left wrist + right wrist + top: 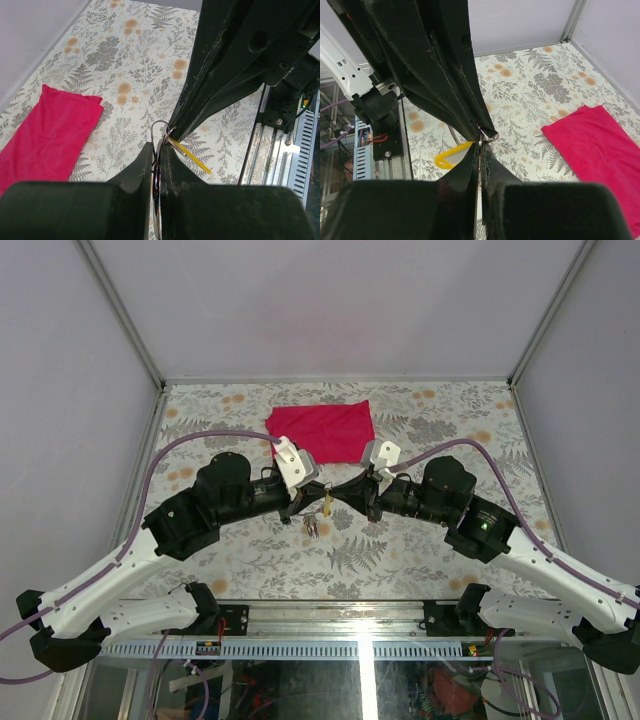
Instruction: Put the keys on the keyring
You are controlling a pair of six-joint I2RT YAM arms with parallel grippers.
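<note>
Between the left pincer (159, 150) tips, the keyring (160, 123) sits clamped.

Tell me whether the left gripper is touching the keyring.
Touching. The left wrist view shows the left gripper shut, with the thin wire of the keyring pinched between its two fingers and looping out past their tips.

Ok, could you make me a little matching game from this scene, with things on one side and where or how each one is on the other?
Things:
1. red cloth
2. keyring
3. yellow key tag
4. right gripper

Where or how:
A. shut, tips meeting those of the left gripper
B. lying on the far part of the table
C. pinched between the left gripper's fingers
D. poking out just beside the meeting fingertips

Pairs: 1-B, 2-C, 3-D, 4-A
</note>
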